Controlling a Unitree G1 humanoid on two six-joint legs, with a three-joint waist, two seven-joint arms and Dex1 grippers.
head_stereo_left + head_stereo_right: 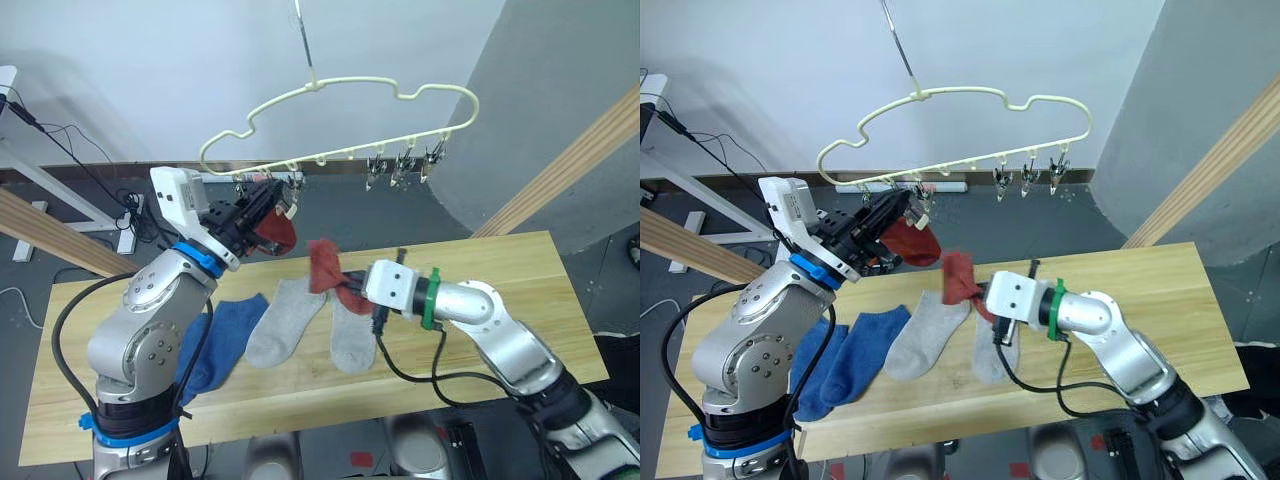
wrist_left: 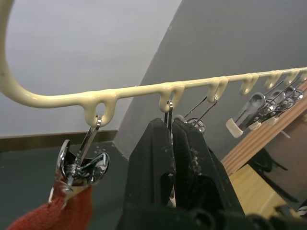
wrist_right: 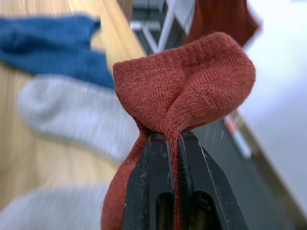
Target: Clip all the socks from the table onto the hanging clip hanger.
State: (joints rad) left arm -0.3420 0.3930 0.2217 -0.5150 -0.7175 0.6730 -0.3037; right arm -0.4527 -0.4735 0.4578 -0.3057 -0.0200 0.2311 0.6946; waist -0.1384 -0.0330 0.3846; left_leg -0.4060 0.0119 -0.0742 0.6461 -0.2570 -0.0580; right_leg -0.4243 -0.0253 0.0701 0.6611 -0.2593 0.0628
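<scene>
Rust-red knit sock [image 1: 275, 232] already hangs from a metal clip on the pale-yellow wavy wire clip hanger [image 1: 330, 92], beside the left gripper [image 1: 262, 205]. Two blue socks [image 1: 222, 340] and two light grey socks [image 1: 285, 322] lie on the pale wood counter [image 1: 520, 290]. Left wrist view: jaws pinch a metal clip [image 2: 192, 120]. Right wrist view: right gripper [image 3: 173, 141] clamps the second rust-red sock [image 3: 187, 84].

Socks [image 1: 300, 330] lie on table [image 1: 500, 280] below clip hanger [image 1: 340, 120].

Both eye views look down from above over the table [image 1: 560, 290]; wrist views sit close behind each tool
</scene>
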